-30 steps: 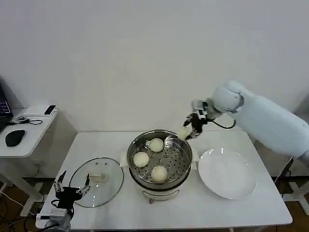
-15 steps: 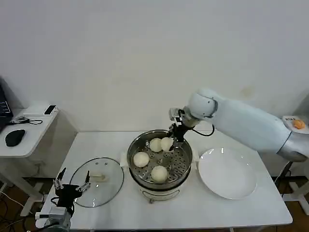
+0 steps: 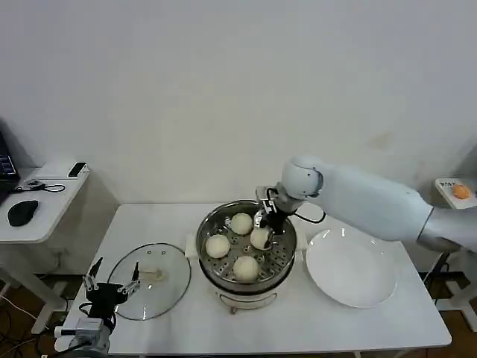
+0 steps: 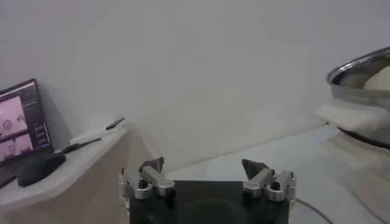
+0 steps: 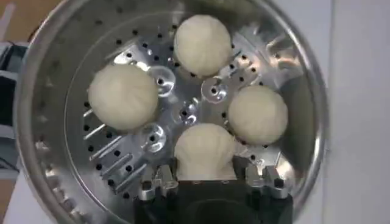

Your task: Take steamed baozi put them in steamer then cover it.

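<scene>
The left pincer [image 3: 110,289] waits released at the near left edge of the bench [image 3: 149,224], its tips just short of the glass lid [image 3: 149,280], which lies flat on the bench left of the steamer [image 3: 246,250]. Over the pot, the right pincer [image 3: 266,226] is lowered inside the rim, its fingers [image 5: 159,182] on either side of the fourth bun [image 5: 205,151] at the right of the perforated tray [image 5: 122,161]; the other three buns [image 3: 240,223] sit apart on the tray. The white plate [image 3: 350,267] to the right is bare, so the loading step looks close to done.

The likely next call is to let go of this bun, lift the right arm clear of the rim, then bring the lid across to cover the pot.

Whether the bun already rests on the tray or hangs just above it cannot be told. The right wrist view shows the finger bases, and the left wrist view catches the steamer's rim and one side handle, not the lid
</scene>
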`<state>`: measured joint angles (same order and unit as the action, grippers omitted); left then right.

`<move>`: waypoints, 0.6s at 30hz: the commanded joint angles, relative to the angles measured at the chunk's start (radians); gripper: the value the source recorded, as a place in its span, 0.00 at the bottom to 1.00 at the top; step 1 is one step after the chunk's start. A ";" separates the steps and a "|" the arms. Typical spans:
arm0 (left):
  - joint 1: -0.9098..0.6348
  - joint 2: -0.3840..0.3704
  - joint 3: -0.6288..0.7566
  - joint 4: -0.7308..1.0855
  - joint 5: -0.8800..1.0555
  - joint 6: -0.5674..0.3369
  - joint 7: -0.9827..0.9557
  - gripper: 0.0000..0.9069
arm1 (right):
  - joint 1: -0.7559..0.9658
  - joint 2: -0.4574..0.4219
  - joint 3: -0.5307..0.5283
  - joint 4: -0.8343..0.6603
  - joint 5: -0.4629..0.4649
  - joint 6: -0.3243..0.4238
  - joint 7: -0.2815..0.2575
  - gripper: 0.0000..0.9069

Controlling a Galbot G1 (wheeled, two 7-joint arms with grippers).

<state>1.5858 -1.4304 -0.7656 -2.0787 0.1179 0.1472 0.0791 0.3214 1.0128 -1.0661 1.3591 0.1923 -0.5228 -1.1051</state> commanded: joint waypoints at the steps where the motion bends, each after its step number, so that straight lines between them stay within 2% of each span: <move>1: 0.001 0.002 0.000 0.004 -0.001 0.000 0.000 1.00 | 0.001 -0.002 -0.032 -0.006 -0.026 -0.002 0.000 0.69; 15: 0.007 -0.001 -0.001 -0.005 0.000 0.000 -0.001 1.00 | 0.003 -0.013 -0.014 -0.001 -0.029 0.001 0.006 0.70; 16: 0.008 -0.002 -0.001 -0.007 0.000 0.000 -0.001 1.00 | 0.002 -0.013 -0.013 -0.001 -0.028 0.001 0.011 0.98; 18: 0.010 -0.002 -0.001 -0.010 0.000 0.000 -0.001 1.00 | 0.001 -0.015 -0.010 0.001 -0.024 0.001 0.019 1.00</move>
<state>1.5938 -1.4317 -0.7662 -2.0863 0.1172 0.1473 0.0784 0.3250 0.9995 -1.0766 1.3609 0.1700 -0.5218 -1.0983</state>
